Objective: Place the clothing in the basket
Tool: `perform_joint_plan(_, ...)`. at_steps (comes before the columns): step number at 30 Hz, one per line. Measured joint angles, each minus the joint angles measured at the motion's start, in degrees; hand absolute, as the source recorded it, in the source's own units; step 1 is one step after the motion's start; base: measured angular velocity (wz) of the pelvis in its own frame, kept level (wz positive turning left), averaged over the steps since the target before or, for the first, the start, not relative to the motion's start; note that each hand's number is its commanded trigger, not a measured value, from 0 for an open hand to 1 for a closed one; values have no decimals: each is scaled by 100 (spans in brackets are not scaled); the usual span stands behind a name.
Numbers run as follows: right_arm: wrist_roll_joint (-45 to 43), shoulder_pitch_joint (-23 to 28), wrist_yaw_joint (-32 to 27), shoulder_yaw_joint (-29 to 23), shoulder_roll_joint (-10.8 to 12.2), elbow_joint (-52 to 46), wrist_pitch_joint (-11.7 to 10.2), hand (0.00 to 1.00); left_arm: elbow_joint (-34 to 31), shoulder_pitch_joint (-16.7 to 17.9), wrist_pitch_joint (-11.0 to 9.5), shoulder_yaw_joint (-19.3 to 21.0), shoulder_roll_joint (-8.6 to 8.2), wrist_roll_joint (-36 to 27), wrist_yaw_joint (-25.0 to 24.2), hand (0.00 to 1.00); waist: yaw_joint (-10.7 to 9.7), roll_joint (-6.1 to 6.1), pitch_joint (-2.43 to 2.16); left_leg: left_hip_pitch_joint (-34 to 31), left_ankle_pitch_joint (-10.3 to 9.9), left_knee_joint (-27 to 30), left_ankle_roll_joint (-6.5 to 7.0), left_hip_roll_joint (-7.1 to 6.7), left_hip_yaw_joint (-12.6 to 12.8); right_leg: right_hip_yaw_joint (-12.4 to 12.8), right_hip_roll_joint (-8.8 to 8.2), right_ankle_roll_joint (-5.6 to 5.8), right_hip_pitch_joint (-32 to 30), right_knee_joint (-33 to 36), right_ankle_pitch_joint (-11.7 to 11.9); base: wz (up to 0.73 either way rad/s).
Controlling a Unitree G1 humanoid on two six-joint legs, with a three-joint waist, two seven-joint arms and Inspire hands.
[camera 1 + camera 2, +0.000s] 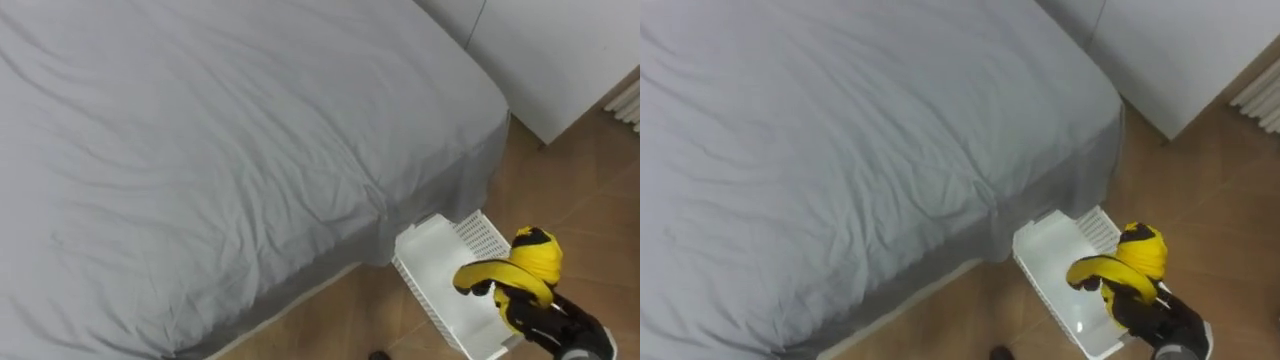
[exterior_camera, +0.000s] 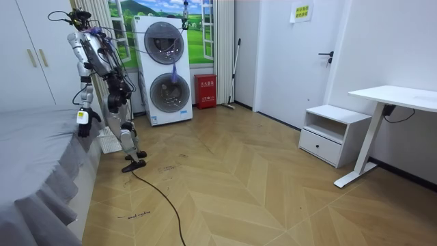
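Fingers [image 1: 512, 308] of the right hand [image 1: 560, 325] loosen round the yellow garment [image 1: 535, 256], holding it over the white basket [image 1: 428, 246] beside the bed's [image 1: 200, 150] corner, apparently ready to drop in.

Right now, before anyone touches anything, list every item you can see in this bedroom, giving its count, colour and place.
bed: one, grey sheet, in front of the robot
basket: one, white, on the floor at the bed's corner
yellow garment: one, yellow, held above the basket
washing machines: two, white, stacked against the far wall
red box: one, red, on the floor beside the machines
cabinet: one, white, at the room view's right
desk: one, white, next to the cabinet
wardrobe: one, white, behind the bed
right hand: one, dark, fingers curled round the yellow garment
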Motion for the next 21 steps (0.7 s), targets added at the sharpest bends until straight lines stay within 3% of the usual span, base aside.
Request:
perform_joint_plan(3, 40, -59, 8, 7, 1, 267, -54, 0, 23, -142, -60, -86, -15, -19, -1, 0, 93, 0, 4, -34, 24, -1, 5, -15, -81, -79, -27, -4, 2, 0, -7, 13)
perform_joint_plan(9, 90, -102, 34, 6, 2, 519, -97, 0, 39, -153, -89, -103, -14, 27, 0, 0, 88, -16, 15, -40, 39, -32, 9, -22, -142, -160, -43, -13, 13, -7, -23, 6)
perform_joint_plan(15, 98, -132, 144, 6, 12, 620, -98, 0, 56, -155, -103, -185, -12, 25, -72, 0, 88, -106, 74, -34, 40, -32, 8, -26, -179, -207, -53, -16, 30, -1, -24, 2)
perform_joint_plan(21, 35, -65, 255, 7, 18, 718, -92, 0, 58, -161, -104, -201, -10, -6, -76, 0, 70, -119, 71, -5, 40, -16, 8, -33, -267, -289, -69, -17, 104, -15, -25, 7)
